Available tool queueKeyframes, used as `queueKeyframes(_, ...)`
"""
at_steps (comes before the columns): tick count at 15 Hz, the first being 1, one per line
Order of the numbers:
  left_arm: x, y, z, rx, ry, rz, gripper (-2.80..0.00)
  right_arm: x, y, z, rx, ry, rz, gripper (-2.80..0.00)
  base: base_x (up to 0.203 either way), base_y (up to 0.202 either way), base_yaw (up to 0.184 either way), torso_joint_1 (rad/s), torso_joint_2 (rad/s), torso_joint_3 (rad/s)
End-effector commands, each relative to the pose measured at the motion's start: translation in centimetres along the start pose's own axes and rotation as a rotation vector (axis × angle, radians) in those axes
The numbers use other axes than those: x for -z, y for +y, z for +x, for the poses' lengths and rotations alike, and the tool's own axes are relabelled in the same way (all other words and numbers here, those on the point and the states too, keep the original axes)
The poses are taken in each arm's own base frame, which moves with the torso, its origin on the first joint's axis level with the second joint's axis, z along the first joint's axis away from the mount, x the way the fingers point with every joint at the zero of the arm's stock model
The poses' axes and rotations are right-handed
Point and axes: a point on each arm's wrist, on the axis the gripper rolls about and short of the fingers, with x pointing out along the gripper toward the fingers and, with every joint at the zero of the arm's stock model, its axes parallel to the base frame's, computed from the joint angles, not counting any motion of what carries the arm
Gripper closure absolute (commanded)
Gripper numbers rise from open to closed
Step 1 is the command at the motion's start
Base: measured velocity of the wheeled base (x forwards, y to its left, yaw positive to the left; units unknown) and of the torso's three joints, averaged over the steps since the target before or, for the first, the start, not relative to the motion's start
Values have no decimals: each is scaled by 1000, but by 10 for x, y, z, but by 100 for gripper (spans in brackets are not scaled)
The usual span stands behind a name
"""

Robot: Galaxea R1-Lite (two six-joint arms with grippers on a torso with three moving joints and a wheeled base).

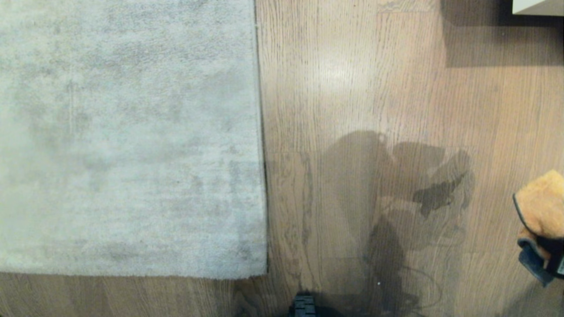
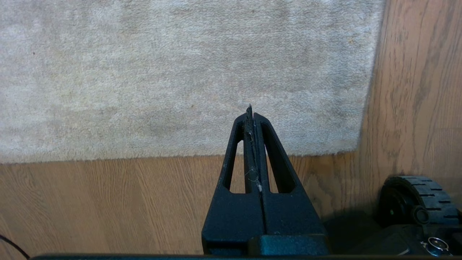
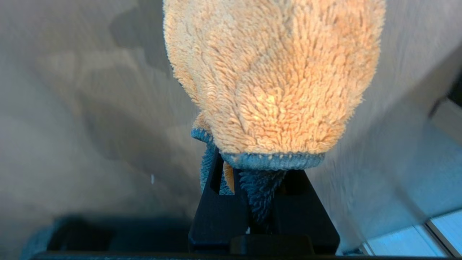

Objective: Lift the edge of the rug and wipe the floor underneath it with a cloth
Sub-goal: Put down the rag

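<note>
**Cloth in the right gripper, rug lying flat**

The rug (image 1: 128,136) — pale grey, mottled, short pile — covers the left part of the head view and lies flat on the floor (image 1: 352,88). The rug edge (image 1: 261,145) runs straight up and down the middle of that view and turns a squared corner near the robot's base; no part of it is raised, and none of its backing shows.

The right gripper (image 3: 254,180) is clamped on the cloth (image 3: 278,83), an orange-tan rag with a blue-grey hem and underside. The fabric bunches between the fingers and spreads out beyond them, hiding the tips. In the head view the cloth (image 1: 542,207) shows at the right border, well apart from the rug, with bare wood-grain planks between. It is held clear of the floor.

The left gripper (image 2: 251,112) has its fingers pressed together on nothing — only a few stray fibres cling along the seam. It hangs near the rug's corner, with the rug (image 2: 180,72) beyond its tips.

A wheel (image 2: 418,198) of the robot's base stands on the planks just beside that corner. A pale piece of furniture (image 1: 537,6) sits at the far right of the head view, casting a dark shadow.
</note>
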Motion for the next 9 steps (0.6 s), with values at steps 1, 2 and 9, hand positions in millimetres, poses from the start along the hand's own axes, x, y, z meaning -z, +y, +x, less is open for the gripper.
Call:
queueKeyframes(1,0,0,0,0,-1,0,0,-4,-1,49,26,86,13,0,0,0,0,0,0,0)
queueKeyframes(2,0,0,0,-1,-1,0,0,-8,-4,61,37,75,22,0,0,0,0,0,0,0)
queueKeyframes(9,0,0,0,-1,-1,0,0,-49,-50,130,190,-73,92,0,0,0,0,0,0,0)
